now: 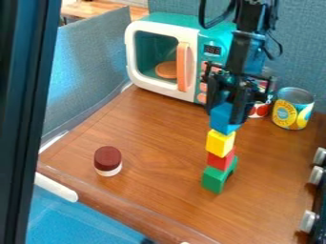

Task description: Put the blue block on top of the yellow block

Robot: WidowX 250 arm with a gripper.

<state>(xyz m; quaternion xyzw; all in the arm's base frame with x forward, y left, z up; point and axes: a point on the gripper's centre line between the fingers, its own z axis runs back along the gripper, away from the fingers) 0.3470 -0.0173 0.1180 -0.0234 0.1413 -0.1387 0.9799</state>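
Claw (225,114) right of centre, pointing down over the stack. Its two fingers stand a block's width apart, pinching the blue block (222,119) — one finger at its left side, the other at its right. Blue block tilted slightly, directly above the yellow block (219,143); its lower face looks to meet the yellow top, though whether they truly touch I cannot tell.

Below, in order: yellow block on the red block (219,161), red on the green block (213,179), green down on the worktop (149,143). Column a bit uneven, yellow and red turned at different angles.

Behind the claw, to the right: a can with a red label (259,110), partly covered by the claw, and a yellow-labelled can (292,109) beside it. Back left, near the arm: toy microwave (185,20), orange handle (183,66) facing out.

Bare wood runs left from the stack to a dark-red-lidded jar (107,159) — well apart from the blocks. Worktop's front edge slants below the jar and stack; silver knobs (316,175) line the far right.
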